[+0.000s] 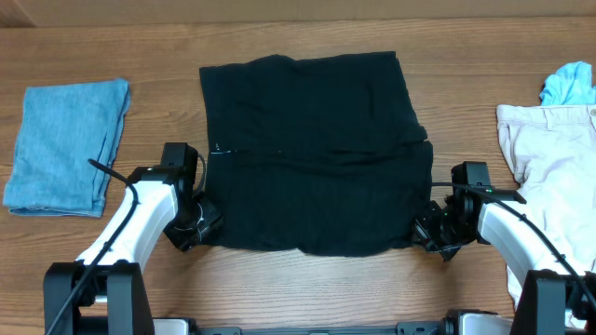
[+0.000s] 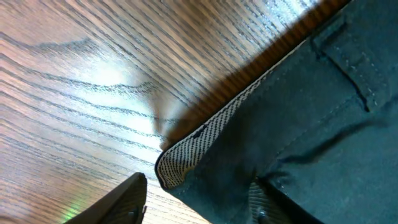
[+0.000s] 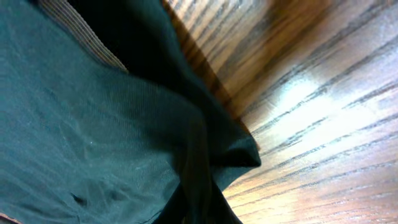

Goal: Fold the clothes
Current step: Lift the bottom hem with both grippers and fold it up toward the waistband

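The black shorts [image 1: 312, 154] lie spread flat in the middle of the table, with a tiny white tag near their left edge. My left gripper [image 1: 197, 223] is at their near left corner. In the left wrist view its fingers [image 2: 196, 202] are open, with the corner and its checked inner band [image 2: 199, 146] between them. My right gripper [image 1: 430, 228] is at the near right corner. In the right wrist view the black cloth [image 3: 112, 124] bunches into a fold at the jaws [image 3: 205, 199] and hides the fingertips, so it looks shut on the cloth.
A folded faded-blue garment [image 1: 65, 144] lies at the far left. A beige garment [image 1: 549, 154] lies at the right edge, with a light-blue one [image 1: 570, 84] behind it. Bare wood runs along the front edge.
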